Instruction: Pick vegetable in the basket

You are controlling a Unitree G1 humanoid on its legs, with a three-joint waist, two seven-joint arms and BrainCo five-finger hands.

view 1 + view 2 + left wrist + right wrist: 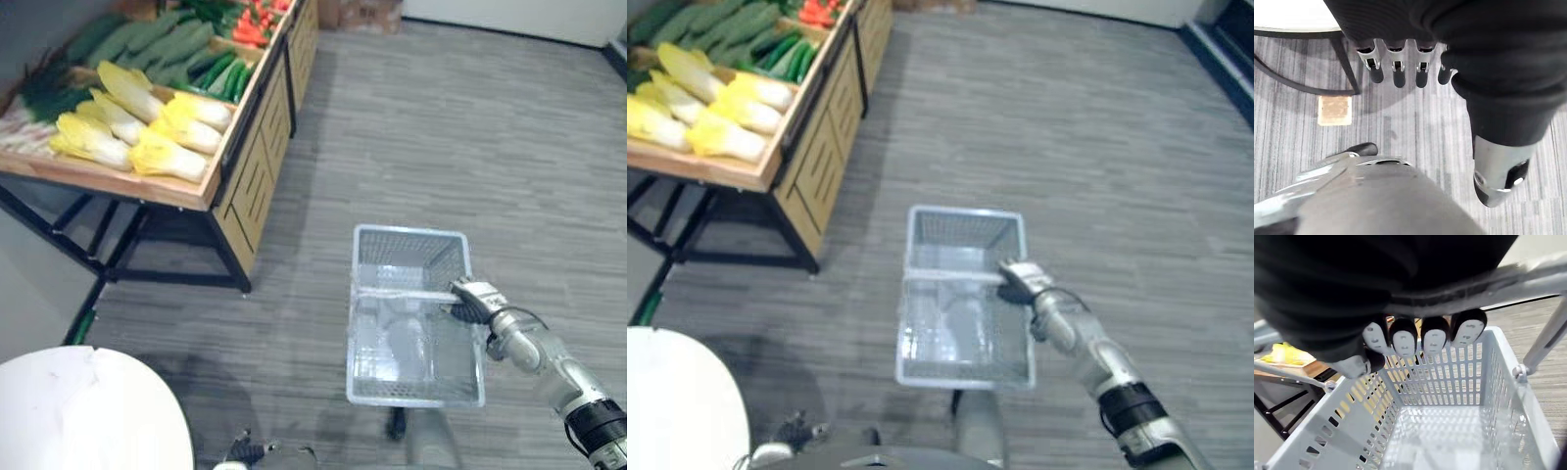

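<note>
Left eye view: vegetables (147,122) lie on the wooden surface (118,184), well apart from the grey basket (407,235). The right robot hand (473,301) grasps its handle (402,294). Left wrist view: the left robot hand (1396,73) hangs relaxed, holding nothing.

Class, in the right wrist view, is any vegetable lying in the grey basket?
No, the basket held by the right hand has a bare floor.

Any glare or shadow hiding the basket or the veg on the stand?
Left eye view: pale sheen in the basket, mesh readable; yellow leafy vegetables evenly lit; dark shadow under the stand. Right wrist view: right hand, curled round the handle, blocks much of the view; basket interior bright. Left wrist view: left hand open, soft shadow beneath the white table.
</note>
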